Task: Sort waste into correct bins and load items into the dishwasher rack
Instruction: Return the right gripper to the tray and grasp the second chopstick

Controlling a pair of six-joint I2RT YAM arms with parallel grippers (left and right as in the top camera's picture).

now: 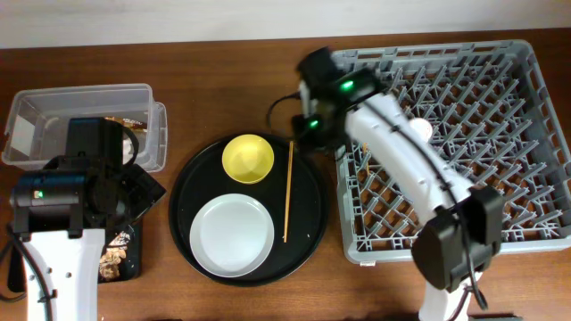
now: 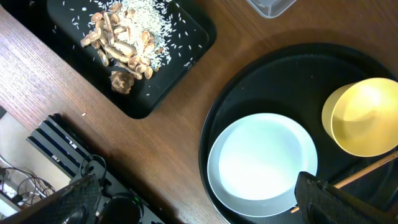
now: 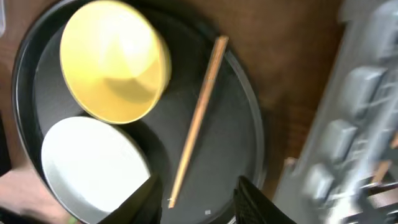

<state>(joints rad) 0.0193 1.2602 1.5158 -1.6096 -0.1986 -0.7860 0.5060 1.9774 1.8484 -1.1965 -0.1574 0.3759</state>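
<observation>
A pale grey plate (image 1: 232, 234) and a yellow bowl (image 1: 248, 158) sit on the round black tray (image 1: 308, 227). One wooden chopstick (image 1: 286, 192) lies on the tray beside them. My right gripper (image 3: 199, 202) hovers open over the tray's right side, with nothing between its fingers. The near end of the chopstick (image 3: 196, 118) lies just ahead of it. My left gripper (image 2: 199, 208) stands wide open above the plate (image 2: 261, 163) and the tray's left edge, holding nothing. Rice and brown scraps (image 2: 124, 37) lie in the shallow black tray (image 2: 186, 56). The grey dishwasher rack (image 1: 558, 134) fills the right.
A clear plastic tub (image 1: 53, 98) stands at the back left, with something brownish (image 1: 120, 120) inside. A pale rounded item (image 1: 419, 127) shows in the rack under my right arm. Bare wooden table (image 2: 168, 143) lies between the black bin and the round tray.
</observation>
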